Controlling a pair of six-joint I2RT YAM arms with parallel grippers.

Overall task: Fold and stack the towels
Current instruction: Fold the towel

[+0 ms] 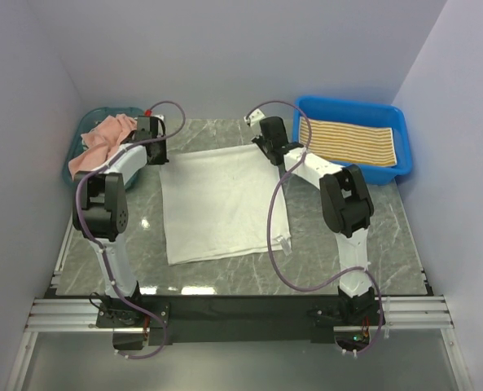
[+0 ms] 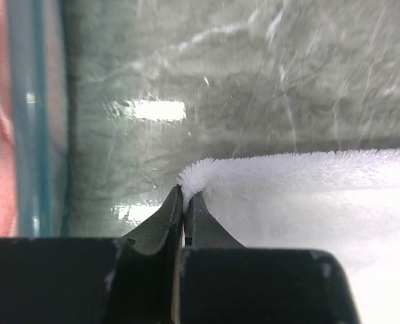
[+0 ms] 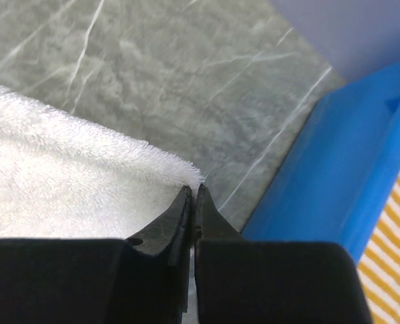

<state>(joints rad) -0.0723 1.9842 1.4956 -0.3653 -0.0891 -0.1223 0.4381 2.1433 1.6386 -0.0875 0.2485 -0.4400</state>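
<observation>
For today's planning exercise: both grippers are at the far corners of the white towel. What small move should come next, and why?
Probably lift both corners slightly higher, together, to begin folding toward the near edge. The left gripper and right gripper are each shut on a far corner of the white towel, which is unfolded, its far edge held up off the table.

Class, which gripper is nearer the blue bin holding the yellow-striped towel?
Right. The right gripper pinches the white towel beside the blue bin; the left gripper pinches its opposite far corner.
</observation>
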